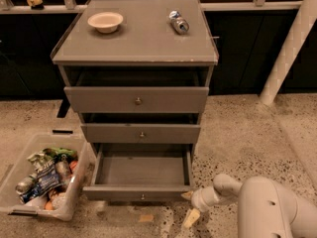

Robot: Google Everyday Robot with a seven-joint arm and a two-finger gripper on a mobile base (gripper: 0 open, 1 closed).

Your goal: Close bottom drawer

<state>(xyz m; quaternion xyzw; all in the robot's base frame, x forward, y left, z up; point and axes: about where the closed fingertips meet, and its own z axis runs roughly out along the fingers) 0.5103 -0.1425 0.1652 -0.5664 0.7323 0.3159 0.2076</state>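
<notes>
The bottom drawer (141, 193) of the grey cabinet is pulled out, showing its plain grey inside, with a tiny round knob (143, 197) at the centre of its slim front. My gripper (190, 207) is low at the drawer's front right corner, on the floor side. It is open and holds nothing. One tan fingertip (187, 196) is at the right end of the drawer front, and the other (192, 217) points down at the floor. My white arm (267, 209) fills the bottom right.
The mid drawer (141, 133) and top drawer (136, 99) stick out slightly. A bowl (105, 21) and a can (179, 22) lie on the cabinet top. A clear bin of snacks (42, 179) stands on the floor at left. A white post (290, 48) stands at right.
</notes>
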